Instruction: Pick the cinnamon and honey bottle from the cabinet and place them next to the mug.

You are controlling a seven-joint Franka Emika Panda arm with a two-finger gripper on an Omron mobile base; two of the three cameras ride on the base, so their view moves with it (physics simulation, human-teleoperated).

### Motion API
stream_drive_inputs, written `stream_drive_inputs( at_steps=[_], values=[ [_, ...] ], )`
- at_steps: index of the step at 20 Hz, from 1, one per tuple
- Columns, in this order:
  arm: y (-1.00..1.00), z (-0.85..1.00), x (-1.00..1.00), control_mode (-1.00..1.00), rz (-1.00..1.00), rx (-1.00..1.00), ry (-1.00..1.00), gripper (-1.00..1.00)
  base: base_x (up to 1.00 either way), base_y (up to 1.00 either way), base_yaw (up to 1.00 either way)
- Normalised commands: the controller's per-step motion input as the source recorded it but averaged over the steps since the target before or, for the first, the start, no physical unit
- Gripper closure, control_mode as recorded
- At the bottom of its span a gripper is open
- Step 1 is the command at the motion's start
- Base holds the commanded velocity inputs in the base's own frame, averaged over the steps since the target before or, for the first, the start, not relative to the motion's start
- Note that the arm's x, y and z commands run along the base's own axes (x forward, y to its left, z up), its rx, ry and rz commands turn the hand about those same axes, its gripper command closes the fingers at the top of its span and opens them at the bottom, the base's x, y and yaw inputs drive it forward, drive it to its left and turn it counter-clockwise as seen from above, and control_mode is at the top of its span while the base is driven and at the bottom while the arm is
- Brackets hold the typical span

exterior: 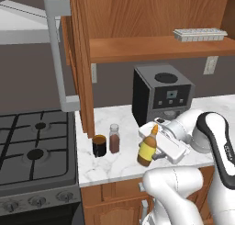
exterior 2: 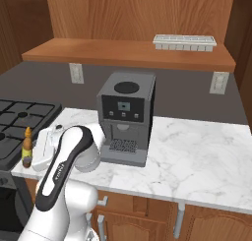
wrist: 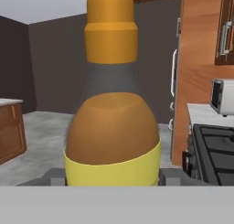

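Currently the honey bottle (exterior: 147, 149) is gripped upright between the jaws of the gripper (exterior: 155, 150), over the marble desk (exterior: 119, 162) just right of the cinnamon (exterior: 114, 138), which is set beside the mug (exterior: 99, 145).

Arm bent low over the counter edge, gripper clamped sideways on the honey bottle.

White arm comes up from the base, elbow w/ dark joint high on the right in left base view, forearm folding back down & toward the left. Wrist turned so the hand lies roughly horizontal, pointing left. Gripper (exterior: 152, 151) has its jaws set fairly wide, one each side of the honey bottle (exterior: 147, 148), which it holds upright. In hand view the two dark fingertips (wrist: 55, 176) sit tight vs. the bottle's lower body (wrist: 112, 131), left & right. Right base view: upper arm in front, hand poking out left, bottle (exterior 2: 27, 149) at its end.
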Motion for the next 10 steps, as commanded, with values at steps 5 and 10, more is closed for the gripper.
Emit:
stream_drive_inputs(
  at_steps=[5,10],
  values=[
    [0.00,-0.06,0.00,-1.00,-0.07,-0.03,0.00,1.00,0.00,0.00,0.00],
    [0.00,0.00,0.00,-1.00,-0.12,-0.01,0.00,1.00,0.00,0.00,0.00]
  ],
)
